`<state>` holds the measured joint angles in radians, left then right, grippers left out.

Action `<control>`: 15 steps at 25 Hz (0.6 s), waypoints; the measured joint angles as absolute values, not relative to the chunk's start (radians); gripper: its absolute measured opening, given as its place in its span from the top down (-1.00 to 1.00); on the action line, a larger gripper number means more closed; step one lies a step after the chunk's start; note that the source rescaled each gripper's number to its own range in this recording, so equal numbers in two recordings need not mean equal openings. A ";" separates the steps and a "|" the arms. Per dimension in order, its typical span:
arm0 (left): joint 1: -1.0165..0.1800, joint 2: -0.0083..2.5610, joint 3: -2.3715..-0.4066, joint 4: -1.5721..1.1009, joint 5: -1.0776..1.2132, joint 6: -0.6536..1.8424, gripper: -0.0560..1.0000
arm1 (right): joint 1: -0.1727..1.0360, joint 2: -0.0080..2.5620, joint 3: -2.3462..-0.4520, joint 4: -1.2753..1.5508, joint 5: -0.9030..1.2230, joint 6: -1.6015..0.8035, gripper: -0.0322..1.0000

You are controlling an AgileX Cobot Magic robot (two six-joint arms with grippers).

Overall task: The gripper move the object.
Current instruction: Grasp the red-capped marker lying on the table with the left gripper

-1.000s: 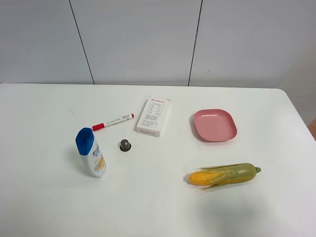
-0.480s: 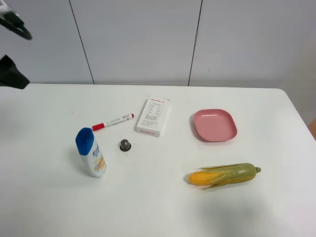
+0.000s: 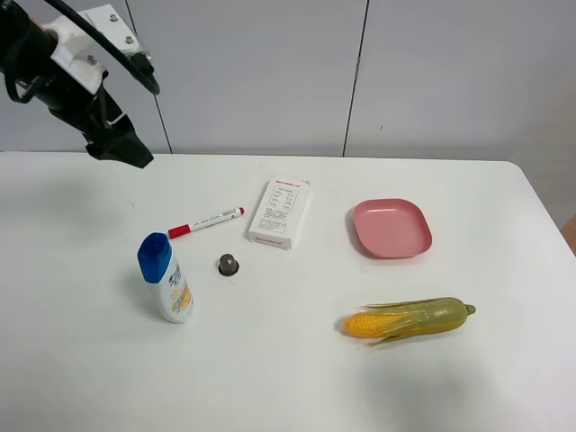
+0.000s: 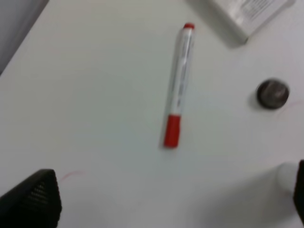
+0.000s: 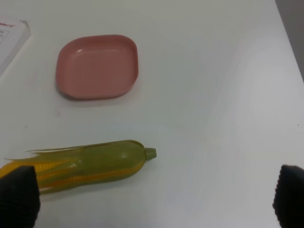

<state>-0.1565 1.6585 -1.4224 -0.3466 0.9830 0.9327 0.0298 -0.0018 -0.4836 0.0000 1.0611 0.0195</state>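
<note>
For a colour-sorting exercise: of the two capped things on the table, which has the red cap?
The marker, lying beside the box. The bottle has a blue cap.

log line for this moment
stage: pre-grasp | left gripper: open, clear of marker pen | marker pen: flat on table, beside white box | right gripper: open

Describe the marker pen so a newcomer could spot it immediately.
In the high view, find the white printed box on the table. Just left of it lies the marker pen, the only slim white stick, with a red cap.
</note>
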 joint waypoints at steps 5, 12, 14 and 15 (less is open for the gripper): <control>-0.157 1.760 -1.423 -0.377 0.971 0.944 -1.00 | 0.030 -0.002 -0.484 -0.006 1.061 0.019 -1.00; -0.159 1.888 -1.423 -0.413 0.922 0.981 -1.00 | 0.030 -0.002 -0.484 0.000 1.061 0.019 -1.00; -0.169 1.915 -1.423 -0.415 0.892 1.000 -1.00 | 0.030 -0.002 -0.484 0.000 1.061 0.019 -1.00; -0.175 1.925 -1.423 -0.416 0.877 1.015 -1.00 | 0.030 -0.002 -0.484 0.000 1.061 0.019 -1.00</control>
